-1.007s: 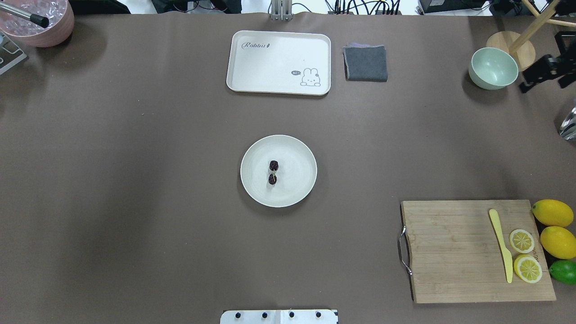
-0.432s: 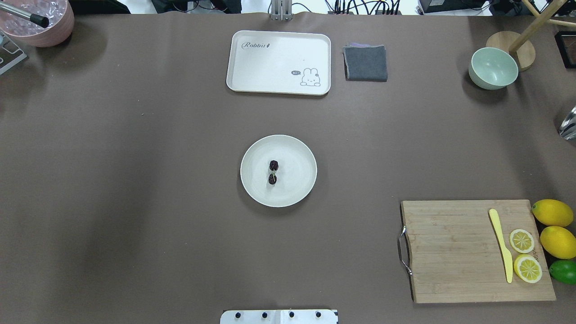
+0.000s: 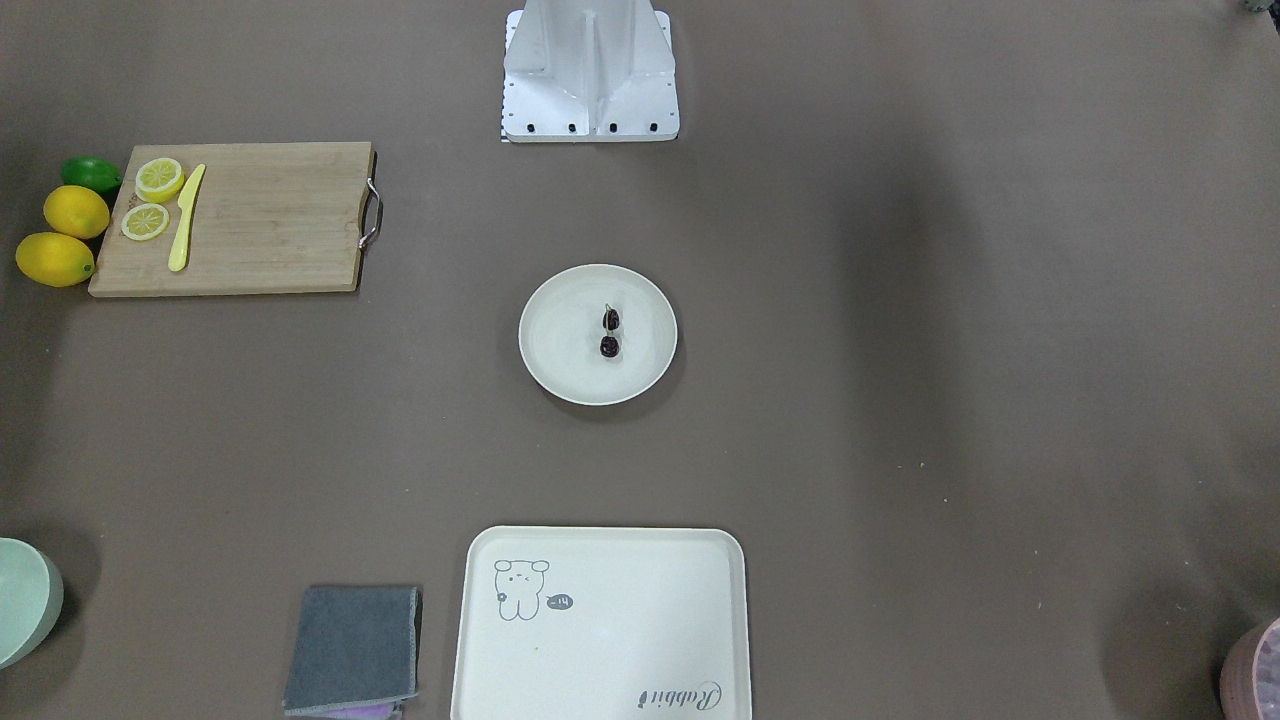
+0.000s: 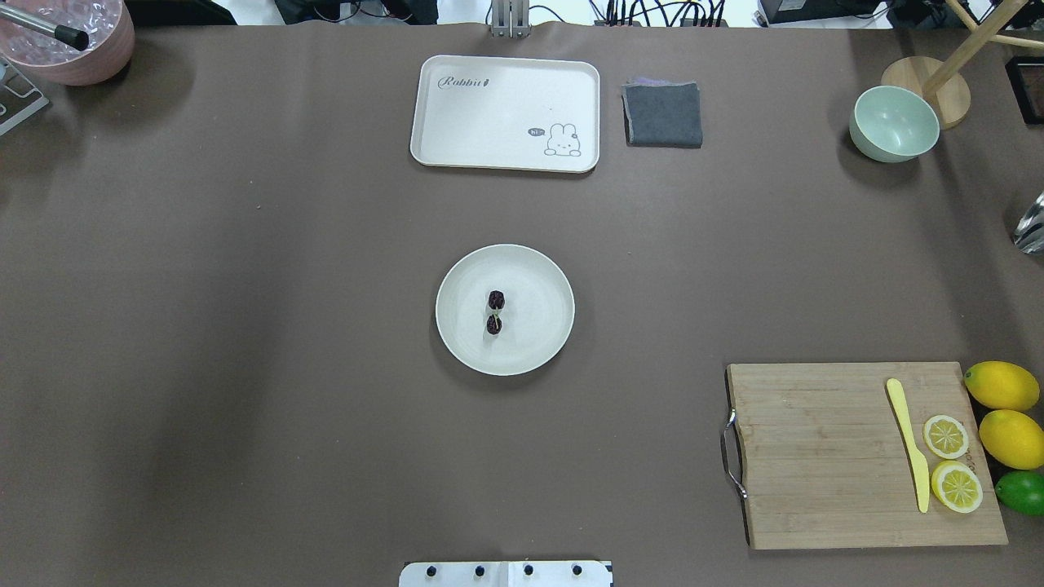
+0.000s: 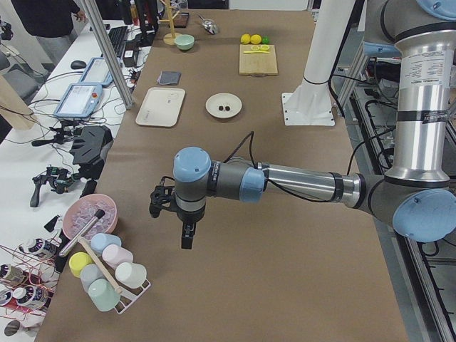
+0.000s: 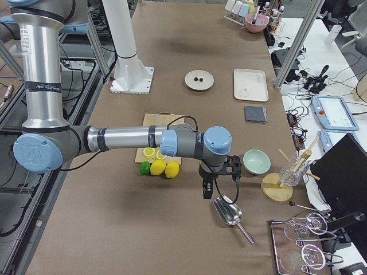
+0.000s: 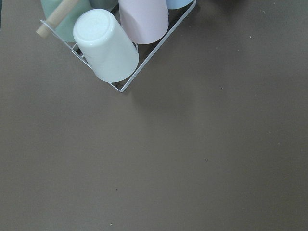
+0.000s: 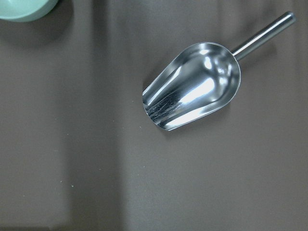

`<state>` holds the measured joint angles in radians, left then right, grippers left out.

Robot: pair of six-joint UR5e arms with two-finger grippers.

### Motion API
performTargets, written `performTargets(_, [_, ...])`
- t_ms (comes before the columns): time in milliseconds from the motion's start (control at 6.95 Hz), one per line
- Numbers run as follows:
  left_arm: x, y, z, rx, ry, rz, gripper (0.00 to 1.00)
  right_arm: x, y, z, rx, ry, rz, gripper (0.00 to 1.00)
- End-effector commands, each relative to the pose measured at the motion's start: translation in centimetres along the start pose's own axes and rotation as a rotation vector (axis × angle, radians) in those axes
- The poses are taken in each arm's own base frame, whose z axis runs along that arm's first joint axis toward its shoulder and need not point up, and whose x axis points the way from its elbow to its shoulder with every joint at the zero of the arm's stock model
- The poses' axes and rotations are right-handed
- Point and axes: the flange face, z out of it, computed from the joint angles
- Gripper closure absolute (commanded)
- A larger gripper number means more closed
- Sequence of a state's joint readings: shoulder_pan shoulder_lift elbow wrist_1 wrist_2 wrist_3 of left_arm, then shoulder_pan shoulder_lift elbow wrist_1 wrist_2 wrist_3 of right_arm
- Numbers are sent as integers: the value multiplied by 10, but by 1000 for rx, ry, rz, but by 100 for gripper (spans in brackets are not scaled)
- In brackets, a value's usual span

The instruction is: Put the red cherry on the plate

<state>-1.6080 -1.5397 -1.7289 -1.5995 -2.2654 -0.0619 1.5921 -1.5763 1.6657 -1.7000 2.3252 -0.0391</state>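
Observation:
The red cherry [image 4: 496,300], two tiny dark maroon fruits joined by stems, lies just left of centre on the round cream plate [image 4: 538,310] in the middle of the table; the front-facing view shows the cherry [image 3: 610,346] and plate [image 3: 560,340] too. Neither gripper appears in the overhead or front-facing views. The left gripper [image 5: 187,239] hangs over bare table far from the plate, near a rack of cups. The right gripper [image 6: 206,192] hangs at the opposite end, above a metal scoop. I cannot tell whether either one is open or shut.
A rabbit tray [image 4: 506,112], grey cloth [image 4: 662,114] and mint bowl [image 4: 894,122] sit along the far side. A cutting board [image 4: 824,456] holds a yellow knife and lemon slices, with lemons [image 4: 1001,385] beside it. The scoop [image 8: 192,86] and cup rack [image 7: 108,45] lie under the wrists.
The right gripper, at the overhead view's right edge by the mint bowl a second ago, has moved out of that view. The cherry and plate have not moved.

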Motion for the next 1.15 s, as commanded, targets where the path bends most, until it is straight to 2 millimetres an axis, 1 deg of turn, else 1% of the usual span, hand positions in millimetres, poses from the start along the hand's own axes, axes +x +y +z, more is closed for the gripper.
performTargets(0, [-1, 1, 0, 0, -1, -2, 2, 3, 2, -2, 4, -3, 8, 0])
performTargets(288, [1, -2, -1, 3, -1, 0, 2, 6, 3, -7, 15, -4, 14, 0])
performTargets(576, [2, -5, -2, 5, -1, 2, 2, 9, 3, -6, 13, -2, 17, 0])
performTargets(1007, [3, -5, -3, 6, -2, 3, 2, 11, 6, -12, 26, -5, 22, 0])
